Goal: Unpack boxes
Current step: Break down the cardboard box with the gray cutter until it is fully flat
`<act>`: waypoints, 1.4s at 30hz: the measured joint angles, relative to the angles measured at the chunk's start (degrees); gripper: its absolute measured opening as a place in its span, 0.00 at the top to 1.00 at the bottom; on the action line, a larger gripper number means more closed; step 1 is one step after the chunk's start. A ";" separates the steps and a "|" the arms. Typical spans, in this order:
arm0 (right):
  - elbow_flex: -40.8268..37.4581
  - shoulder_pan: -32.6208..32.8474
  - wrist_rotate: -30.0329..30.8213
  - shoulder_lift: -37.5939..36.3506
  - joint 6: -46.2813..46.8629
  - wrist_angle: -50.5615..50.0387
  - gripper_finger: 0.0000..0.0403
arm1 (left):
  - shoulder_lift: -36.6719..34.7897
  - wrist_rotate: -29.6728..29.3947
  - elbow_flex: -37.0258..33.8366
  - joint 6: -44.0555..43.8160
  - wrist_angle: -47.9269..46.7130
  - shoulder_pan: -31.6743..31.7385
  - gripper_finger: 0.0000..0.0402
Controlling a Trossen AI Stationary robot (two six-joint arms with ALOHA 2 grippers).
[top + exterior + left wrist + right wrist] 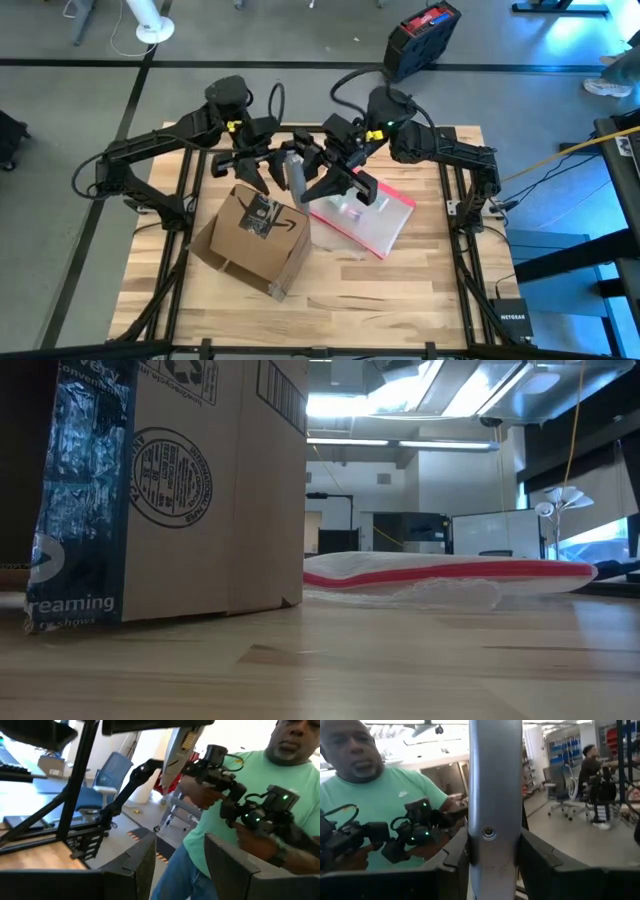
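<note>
A brown cardboard box with a black tape strip stands on the wooden table, left of centre; in the low view the box fills the left. A clear pouch with a pink-red edge lies flat to its right. Above them my right gripper is shut on a silver-grey flat slab. My left gripper hovers just left of the slab, open, with nothing between its fingers. The left wrist view shows the slab farther off, in the other gripper. My right gripper pinches the silver-grey slab between its two fingers, on its two long edges just below a small round hole. The fingers come about level from the table's right and lie across the slab. The slab is lifted clear of the table, box and pouch.
A black and red case stands on the floor beyond the table's far edge. A person in a green shirt stands off the table's front side holding dark control handles. Bare tabletop lies near the front edge and at the right.
</note>
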 joint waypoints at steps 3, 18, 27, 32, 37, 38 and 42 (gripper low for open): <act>0.00 0.00 0.00 -0.02 -2.08 -2.51 0.69 | 0.01 -1.72 0.00 6.52 -6.32 0.00 0.61; -0.83 1.18 -0.95 -0.14 -6.18 -15.61 0.69 | 0.02 -4.29 0.00 24.63 -25.80 1.56 0.61; -0.85 1.07 2.06 -4.35 -8.72 -22.89 0.69 | 0.00 -4.29 0.00 23.88 -23.92 6.16 0.61; -0.85 1.07 5.53 -8.50 -10.93 -29.91 0.69 | -1.41 -4.02 0.00 22.63 -26.42 9.04 0.61; -0.85 1.07 9.46 -12.13 -12.08 -35.50 0.69 | -5.79 -4.62 0.00 25.85 -34.23 12.26 0.61; -0.85 1.07 10.13 -12.80 -12.32 -36.44 0.69 | -6.88 -5.01 0.00 26.61 -35.83 12.95 0.61; -0.85 1.07 12.38 -15.08 -13.04 -40.19 0.69 | -11.60 -7.40 0.00 29.39 -42.93 15.94 0.61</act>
